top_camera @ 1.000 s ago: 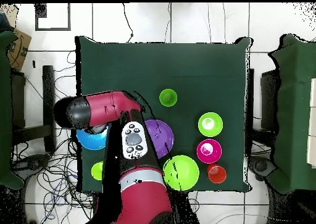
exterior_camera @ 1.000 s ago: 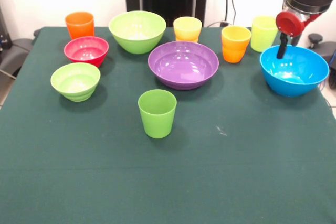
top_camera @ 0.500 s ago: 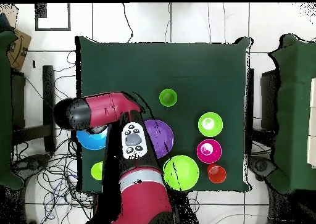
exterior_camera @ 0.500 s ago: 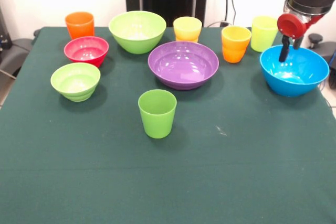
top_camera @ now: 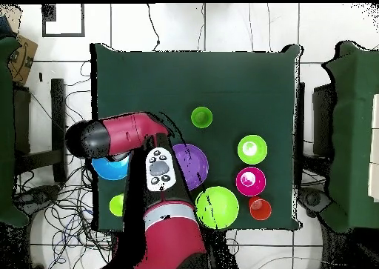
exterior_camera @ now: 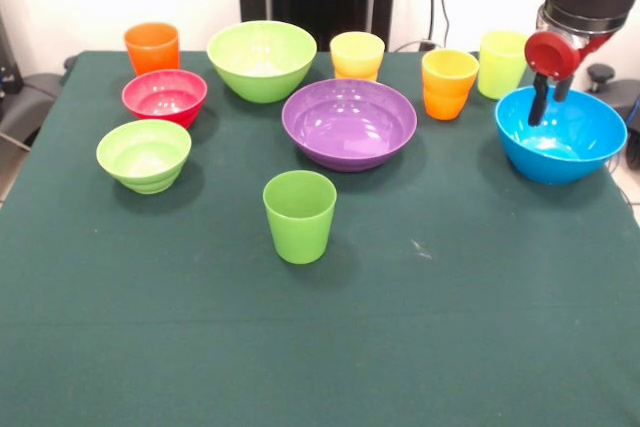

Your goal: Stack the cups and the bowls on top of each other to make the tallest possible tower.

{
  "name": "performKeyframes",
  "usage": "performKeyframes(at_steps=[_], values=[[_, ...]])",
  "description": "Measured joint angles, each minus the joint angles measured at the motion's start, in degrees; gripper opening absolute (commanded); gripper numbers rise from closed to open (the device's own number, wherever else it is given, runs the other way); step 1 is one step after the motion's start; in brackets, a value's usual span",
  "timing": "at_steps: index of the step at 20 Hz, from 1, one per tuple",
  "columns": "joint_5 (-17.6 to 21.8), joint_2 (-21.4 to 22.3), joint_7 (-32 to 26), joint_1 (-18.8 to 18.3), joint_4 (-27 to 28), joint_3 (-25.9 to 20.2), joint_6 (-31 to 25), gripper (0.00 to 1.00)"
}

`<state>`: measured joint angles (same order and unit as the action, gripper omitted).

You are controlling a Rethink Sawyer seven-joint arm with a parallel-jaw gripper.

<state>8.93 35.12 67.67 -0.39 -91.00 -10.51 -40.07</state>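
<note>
Front view, progress: nothing is stacked yet; every cup and bowl sits alone on the counter (exterior_camera: 480, 347), so by my reading the whole tower is left to build.
Front view, pincer: the pincer (exterior_camera: 547, 107) hangs at about 2 o'clock in the frame, its dark tips hovering above the blue bowl (exterior_camera: 560, 139). The tips stand fully apart and clasp nothing.
Front view, bowls: a purple bowl (exterior_camera: 349, 123), wide and shallow, sits at the middle; a large green bowl (exterior_camera: 261, 59) at its 11 o'clock; a red bowl (exterior_camera: 164, 96) and a small green bowl (exterior_camera: 144, 154) out at 9 o'clock.
Front view, cups: a green cup (exterior_camera: 299, 216) stands upright at 6 o'clock of the purple bowl. Along the back are an orange cup (exterior_camera: 152, 47), a pale yellow cup (exterior_camera: 357, 54), an orange-yellow cup (exterior_camera: 449, 83) and a yellow-green cup (exterior_camera: 502, 63).
Front view, look: all glossy plastic, mouths up.
Overhead view: the red arm (top_camera: 126, 133) covers most of the blue bowl (top_camera: 109, 167) and hides the pincer.
</note>
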Motion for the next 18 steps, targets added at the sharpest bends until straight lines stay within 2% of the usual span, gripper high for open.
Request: performKeyframes(at_steps=[8,18], values=[[2.22,-0.35,0.0,0.0,-0.2,0.02,1.33,1.0],[4.57,-3.3,0.0,-0.01,-0.38,0.02,4.36,1.0]])
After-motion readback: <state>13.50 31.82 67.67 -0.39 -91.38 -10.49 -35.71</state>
